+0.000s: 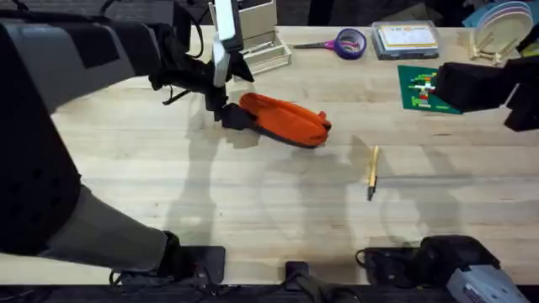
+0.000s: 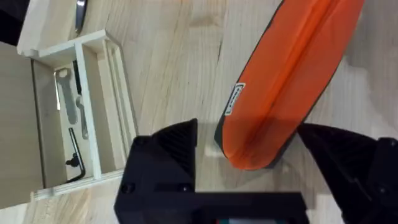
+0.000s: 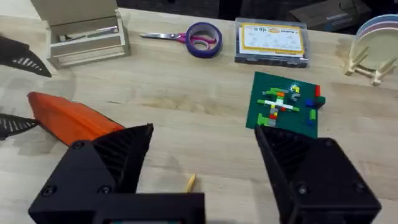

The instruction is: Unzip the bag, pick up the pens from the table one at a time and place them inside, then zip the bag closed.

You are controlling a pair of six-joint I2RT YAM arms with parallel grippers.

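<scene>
The orange bag (image 1: 286, 120) lies on the table (image 1: 168, 194) left of centre, and no opening shows along its top. My left gripper (image 1: 226, 114) is at the bag's left end. In the left wrist view the left gripper (image 2: 249, 134) is open, with the end of the bag (image 2: 280, 93) between its black fingers (image 2: 168, 149). One yellowish pen (image 1: 372, 172) with a dark tip lies right of centre. My right gripper (image 1: 446, 84) hovers at the right, open and holding nothing (image 3: 205, 134), with the pen's end (image 3: 190, 182) showing below it.
A wooden organiser box (image 1: 261, 46) stands just behind the bag. Purple-handled scissors (image 1: 347, 42), a flat card box (image 1: 407, 39), a green baseplate with bricks (image 1: 421, 88) and a plate rack (image 1: 501, 34) line the back right.
</scene>
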